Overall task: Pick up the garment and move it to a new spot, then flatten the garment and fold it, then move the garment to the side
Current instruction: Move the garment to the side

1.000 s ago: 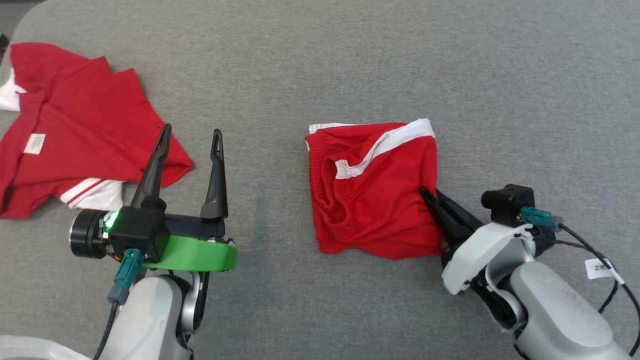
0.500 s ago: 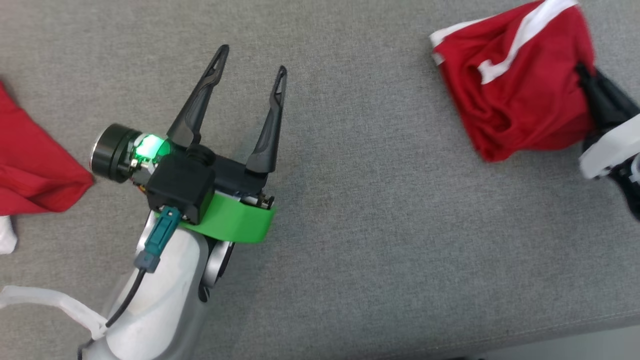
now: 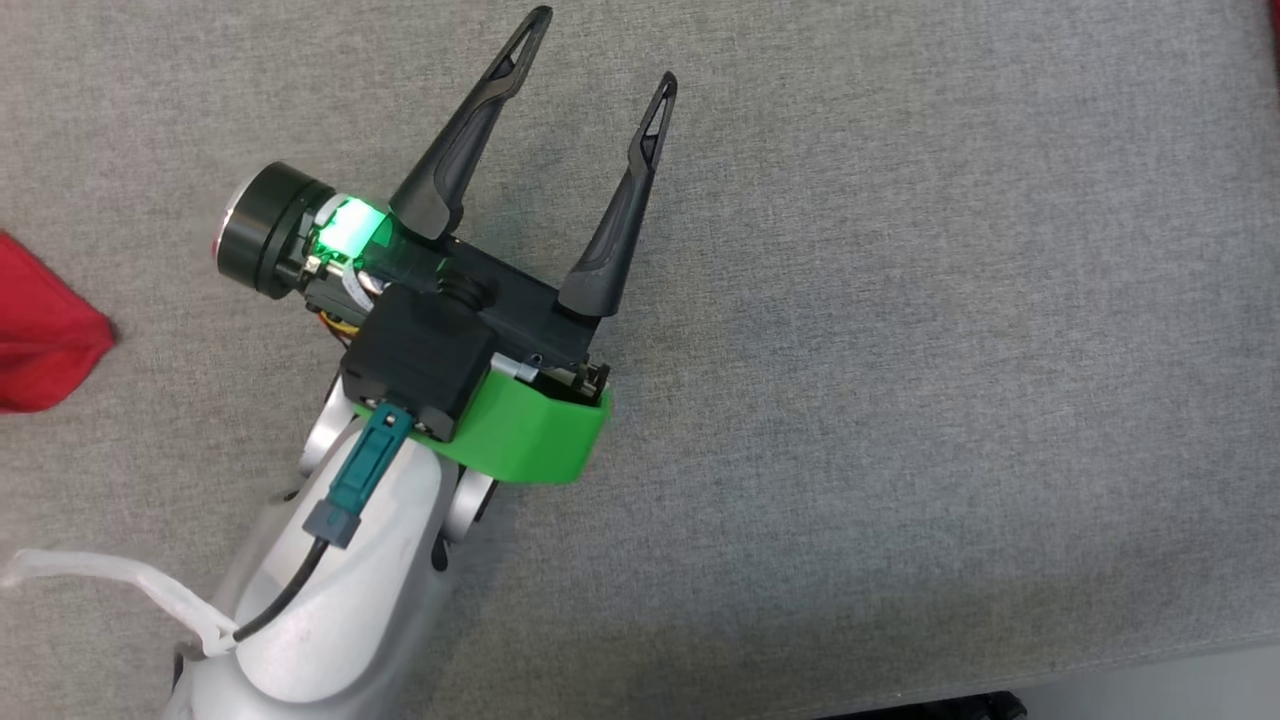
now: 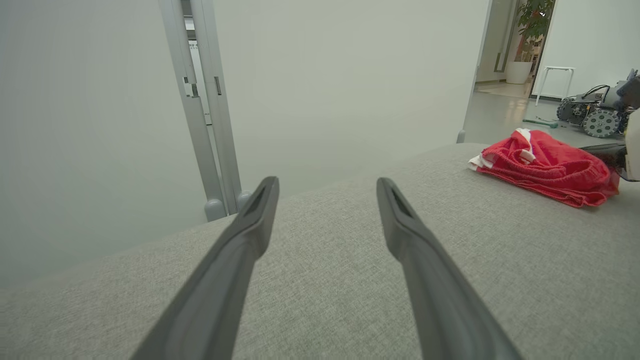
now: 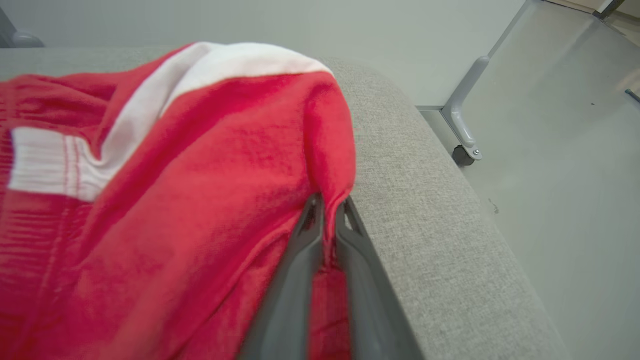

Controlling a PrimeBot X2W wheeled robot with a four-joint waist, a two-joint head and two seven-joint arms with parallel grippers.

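The garment [image 5: 200,175] is a folded red piece with white trim, lying on the grey padded table [image 3: 900,350]. My right gripper [image 5: 330,202] is shut on the garment's red edge, close to the table's rounded side. From the left wrist view the garment [image 4: 545,165] rests at the far right, with a dark finger [image 4: 602,148] of my right gripper at its edge. My left gripper [image 3: 604,45] hovers over bare table with its fingers wide open and nothing between them; its own view shows the same open gripper [image 4: 326,182].
A corner of another red garment [image 3: 45,340] pokes in at the left edge. The table's front edge [image 3: 1100,660] runs along the lower right. Beyond the table are a caster leg [image 5: 465,130], a white stool [image 4: 555,75] and a wheeled machine [image 4: 595,110] on the floor.
The head camera has swung, so the garment and my right gripper slid out of its picture at the upper right. The right gripper keeps its hold; the left stays open.
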